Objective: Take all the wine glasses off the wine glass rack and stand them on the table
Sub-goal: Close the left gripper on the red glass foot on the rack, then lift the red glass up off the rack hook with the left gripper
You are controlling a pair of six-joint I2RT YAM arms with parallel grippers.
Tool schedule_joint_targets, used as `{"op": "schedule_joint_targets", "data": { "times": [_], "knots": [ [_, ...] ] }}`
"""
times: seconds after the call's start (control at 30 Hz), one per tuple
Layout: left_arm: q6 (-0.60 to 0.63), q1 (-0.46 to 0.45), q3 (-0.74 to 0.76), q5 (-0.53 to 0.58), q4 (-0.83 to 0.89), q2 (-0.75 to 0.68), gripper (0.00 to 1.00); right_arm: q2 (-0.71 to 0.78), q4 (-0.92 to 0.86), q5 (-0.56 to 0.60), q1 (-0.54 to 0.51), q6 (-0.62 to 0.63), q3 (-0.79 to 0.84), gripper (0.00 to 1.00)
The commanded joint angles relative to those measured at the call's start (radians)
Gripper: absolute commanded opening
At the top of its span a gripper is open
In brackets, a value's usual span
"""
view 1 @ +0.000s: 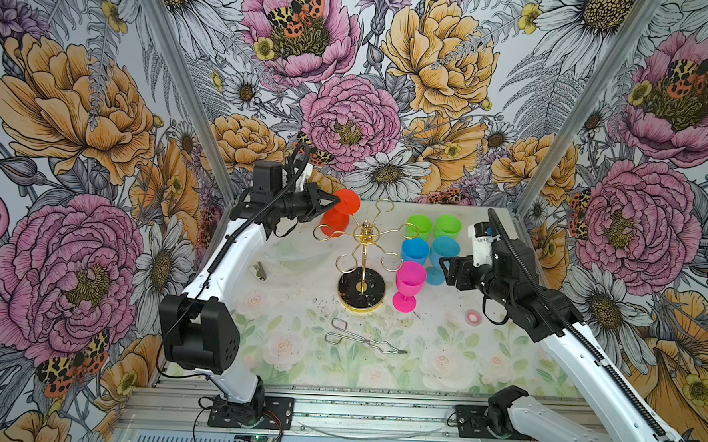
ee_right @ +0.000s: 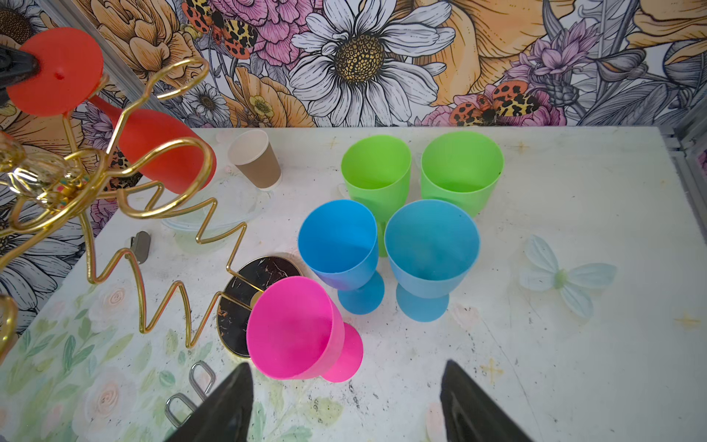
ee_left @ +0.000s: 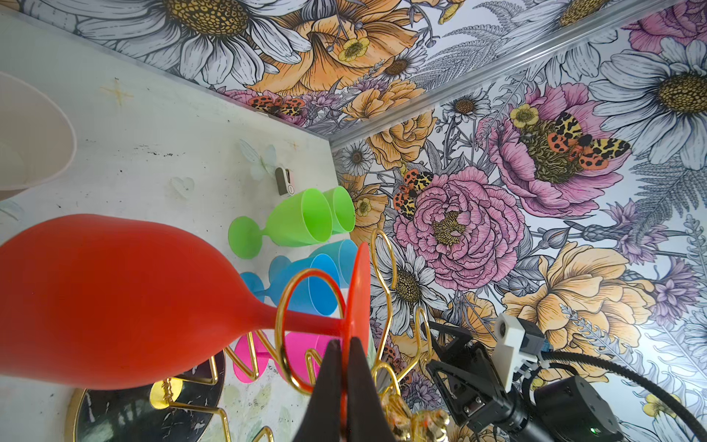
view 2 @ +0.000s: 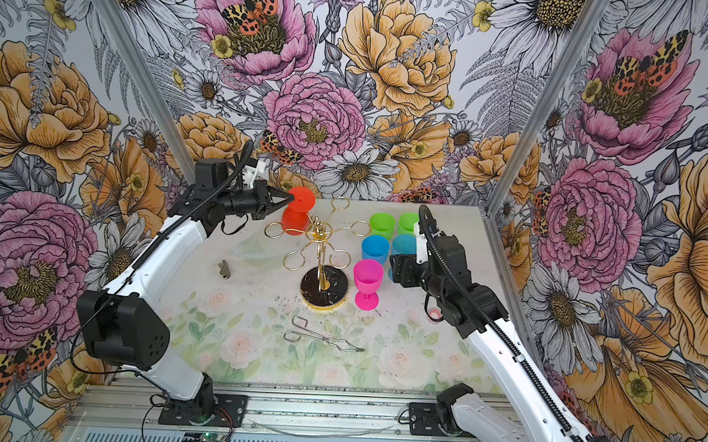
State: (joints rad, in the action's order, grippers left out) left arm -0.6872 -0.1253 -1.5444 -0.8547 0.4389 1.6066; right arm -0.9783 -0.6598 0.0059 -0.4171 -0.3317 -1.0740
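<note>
Foot up and bowl down, the red wine glass hangs tilted at the far left of the wine glass rack, which stands on its black base near the middle of the table. In the left wrist view its stem runs through one gold loop of the rack. The left jaws are pinched almost together on the edge of the glass's round foot, with one finger on each face of the disc. The right jaws stand wide apart and hold nothing. They hover above the table just beside the upright pink glass, with two blue glasses and two green ones just beyond it.
</note>
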Motion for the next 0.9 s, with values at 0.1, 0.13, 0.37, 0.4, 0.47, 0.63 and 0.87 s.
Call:
{"op": "schedule_joint_targets", "data": {
  "times": [0.1, 0.13, 0.37, 0.4, 0.47, 0.63, 0.87],
  "knots": [
    [-0.032, -0.011, -0.025, -0.015, -0.002, -0.049, 0.0, 0.01, 0.023, -0.002, 0.007, -0.003, 0.002, 0.78],
    [-0.037, -0.01, -0.024, -0.015, -0.002, -0.05, 0.0, 0.01, 0.023, -0.002, 0.007, -0.004, 0.002, 0.78],
    [-0.059, -0.016, -0.022, -0.023, -0.002, -0.065, 0.0, 0.015, 0.023, -0.002, 0.006, -0.007, 0.005, 0.78],
    [-0.063, -0.017, -0.022, -0.026, -0.003, -0.066, 0.0, 0.015, 0.023, -0.001, 0.007, -0.006, 0.006, 0.78],
    [-0.077, -0.017, -0.023, -0.036, -0.002, -0.07, 0.0, 0.016, 0.023, -0.001, 0.008, -0.008, 0.006, 0.78],
    [-0.106, -0.023, -0.026, -0.064, -0.003, -0.068, 0.0, 0.015, 0.023, -0.003, 0.006, -0.011, 0.007, 0.78],
    [-0.109, -0.054, -0.027, -0.065, -0.004, -0.076, 0.0, 0.016, 0.023, -0.001, 0.007, -0.01, 0.006, 0.78]
  ]
}}
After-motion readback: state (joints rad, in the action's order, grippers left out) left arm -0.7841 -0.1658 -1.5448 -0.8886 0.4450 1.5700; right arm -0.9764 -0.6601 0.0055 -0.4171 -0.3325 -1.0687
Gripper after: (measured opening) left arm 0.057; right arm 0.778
